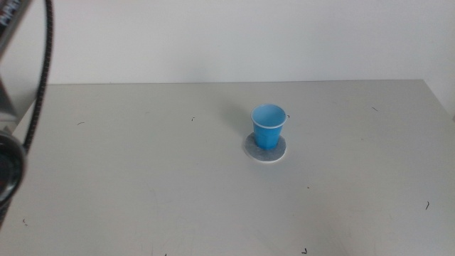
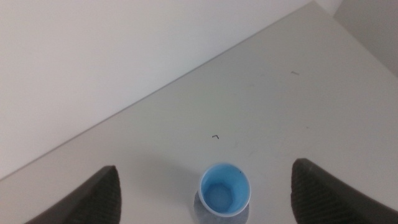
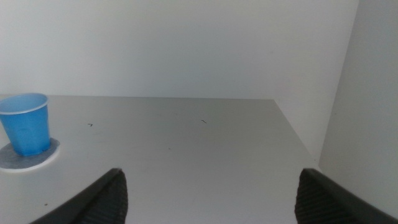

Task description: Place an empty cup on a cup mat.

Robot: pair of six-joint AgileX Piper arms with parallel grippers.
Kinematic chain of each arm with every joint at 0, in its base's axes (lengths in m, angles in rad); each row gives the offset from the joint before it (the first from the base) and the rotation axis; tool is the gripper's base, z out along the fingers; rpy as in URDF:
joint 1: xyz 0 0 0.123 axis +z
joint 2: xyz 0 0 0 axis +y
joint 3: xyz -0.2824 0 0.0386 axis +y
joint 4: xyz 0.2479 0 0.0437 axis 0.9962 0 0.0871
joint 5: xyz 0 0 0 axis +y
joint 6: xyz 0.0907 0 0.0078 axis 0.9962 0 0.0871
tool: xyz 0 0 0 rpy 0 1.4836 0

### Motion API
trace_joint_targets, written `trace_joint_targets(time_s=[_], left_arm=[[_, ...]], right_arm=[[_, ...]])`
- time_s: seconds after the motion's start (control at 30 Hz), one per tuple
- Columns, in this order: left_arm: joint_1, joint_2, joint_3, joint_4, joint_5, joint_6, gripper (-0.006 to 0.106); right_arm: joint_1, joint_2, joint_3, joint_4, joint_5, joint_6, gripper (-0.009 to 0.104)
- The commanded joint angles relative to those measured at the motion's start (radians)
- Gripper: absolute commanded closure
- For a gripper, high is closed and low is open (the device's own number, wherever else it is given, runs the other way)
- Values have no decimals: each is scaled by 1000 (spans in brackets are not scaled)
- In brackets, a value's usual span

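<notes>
The blue cup [image 1: 269,126] stands upright on the round grey cup mat [image 1: 254,152] near the middle of the table, and its light blue inside is empty. In the left wrist view the cup [image 2: 224,190] shows from above with the mat [image 2: 198,208] under it. My left gripper [image 2: 204,165] is open and empty, raised well clear of the cup. In the right wrist view the cup [image 3: 26,124] and mat [image 3: 25,162] lie far off to one side. My right gripper [image 3: 211,173] is open and empty.
The grey table [image 1: 142,178] carries only small dark specks. A white wall rises behind its far edge. Part of the left arm and its black cable [image 1: 43,64] show at the left edge of the middle view.
</notes>
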Motion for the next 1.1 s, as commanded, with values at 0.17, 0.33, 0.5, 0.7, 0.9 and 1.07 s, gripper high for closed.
trace_joint_targets(time_s=[0.17,0.33,0.5,0.7,0.9,1.07], left_arm=[[7,-247,-28,29,45,61,2],[7,-389,13,79,45,121,-5],[7,-617,269,211,42,36,-5],[7,-895,703,385,-130,-78,-5],[57,-1118,1127,411,-375,-153,-5],[205,-1269,1477,284,-635,-73,-5]], right_arm=[[0,-26,-8,-14,-75,-5,1],[0,-26,-8,-14,-75,-5,1],[0,-26,-8,-14,-75,-5,1],[0,-26,-8,-14,-75,-5,1],[0,-26,-8,-14,-75,-5,1],[0,-26,-8,-14,-75,-5,1]])
